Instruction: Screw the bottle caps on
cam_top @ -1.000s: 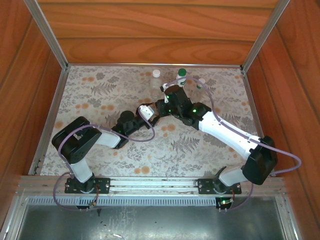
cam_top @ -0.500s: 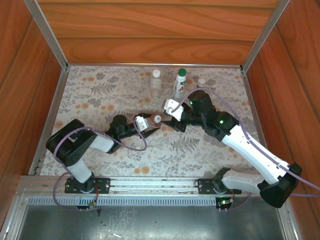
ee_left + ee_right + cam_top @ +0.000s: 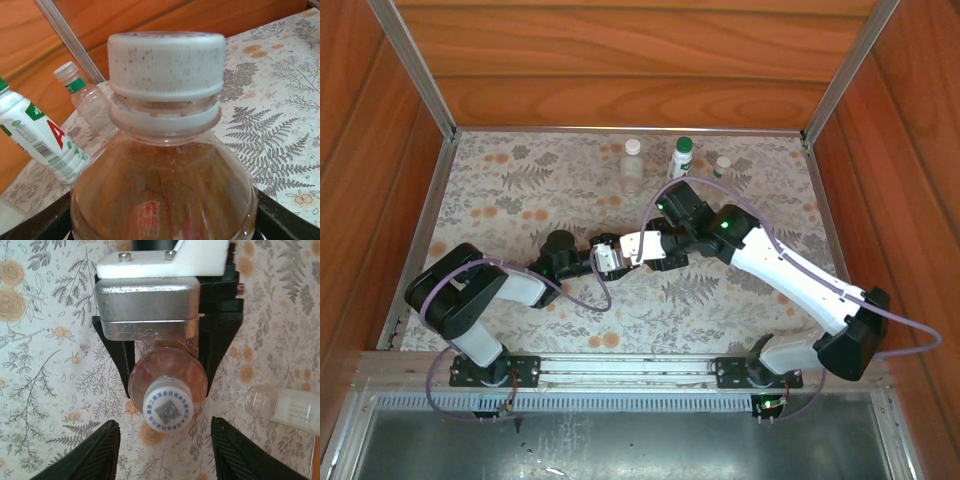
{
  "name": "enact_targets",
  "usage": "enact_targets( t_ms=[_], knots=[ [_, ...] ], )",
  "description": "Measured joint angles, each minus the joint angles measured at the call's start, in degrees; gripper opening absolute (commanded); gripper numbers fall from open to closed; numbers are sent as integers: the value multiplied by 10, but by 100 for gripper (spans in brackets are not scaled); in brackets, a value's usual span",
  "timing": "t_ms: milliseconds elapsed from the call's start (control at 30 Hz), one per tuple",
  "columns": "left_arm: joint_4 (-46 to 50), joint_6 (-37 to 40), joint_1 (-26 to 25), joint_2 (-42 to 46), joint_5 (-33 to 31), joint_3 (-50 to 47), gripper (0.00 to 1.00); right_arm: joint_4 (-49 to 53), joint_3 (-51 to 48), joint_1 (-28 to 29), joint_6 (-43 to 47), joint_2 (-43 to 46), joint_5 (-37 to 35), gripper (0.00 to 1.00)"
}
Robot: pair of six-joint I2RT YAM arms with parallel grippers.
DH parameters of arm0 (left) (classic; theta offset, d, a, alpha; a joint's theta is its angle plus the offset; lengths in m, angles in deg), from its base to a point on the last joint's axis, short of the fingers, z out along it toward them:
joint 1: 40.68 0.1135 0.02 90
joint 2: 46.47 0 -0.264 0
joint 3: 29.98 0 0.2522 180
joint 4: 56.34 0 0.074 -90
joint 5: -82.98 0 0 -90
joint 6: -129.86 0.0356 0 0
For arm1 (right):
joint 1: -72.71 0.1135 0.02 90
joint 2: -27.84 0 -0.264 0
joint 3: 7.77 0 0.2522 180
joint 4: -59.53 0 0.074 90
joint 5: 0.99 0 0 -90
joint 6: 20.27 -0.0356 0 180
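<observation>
My left gripper (image 3: 610,257) is shut on the amber bottle (image 3: 167,375), its black fingers (image 3: 116,360) clamping the body on both sides. A white bottle cap (image 3: 168,411) with blue print sits on that bottle's neck, and it fills the upper part of the left wrist view as the speckled white cap (image 3: 166,65) above the amber bottle (image 3: 165,195). My right gripper (image 3: 164,435) hovers right over the cap, open. Its fingers stand wide of the cap on each side and touch nothing. From above, the right gripper (image 3: 634,251) covers the bottle.
Three capped bottles stand along the back edge: a clear one (image 3: 632,168), a white one with a green cap (image 3: 681,158), and a smaller clear one (image 3: 722,167). The white bottle (image 3: 35,135) and a clear bottle (image 3: 87,100) stand behind the held bottle. Wooden walls enclose the table.
The right gripper has come forward from near the back bottles and now sits over the amber bottle's cap. The left gripper has drawn the bottle slightly nearer.
</observation>
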Motion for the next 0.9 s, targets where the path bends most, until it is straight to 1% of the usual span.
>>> enact_targets(
  t_ms=[133, 367, 567, 633, 667, 733, 800, 867, 900],
  knots=[
    [2, 0, 0, 0, 4, 0, 66, 4, 9, 10, 10, -22, -11, 49],
    [2, 1, 0, 0, 10, 0, 66, 3, 14, 14, 17, -43, -17, 42],
    [2, -1, 0, 4, 10, -1, 66, 5, 18, 14, 19, -50, -27, 27],
    [2, -1, 0, 5, 9, -2, 66, 6, 20, 14, 18, -50, -29, 24],
    [2, -1, 0, 5, 9, -2, 67, 7, 20, 14, 17, -50, -31, 21],
    [2, -2, 0, 5, 8, -2, 66, 7, 20, 14, 9, -50, -33, 11],
    [2, -7, 0, 6, 2, -2, 67, 1, 20, 14, -31, -50, -40, 0],
    [2, -12, 0, 9, -12, 0, 67, -9, 20, 14, -107, -50, -52, 0],
    [2, -14, 0, 10, -23, 1, 67, -17, 21, 15, -166, -51, -61, 0]
  ],
)
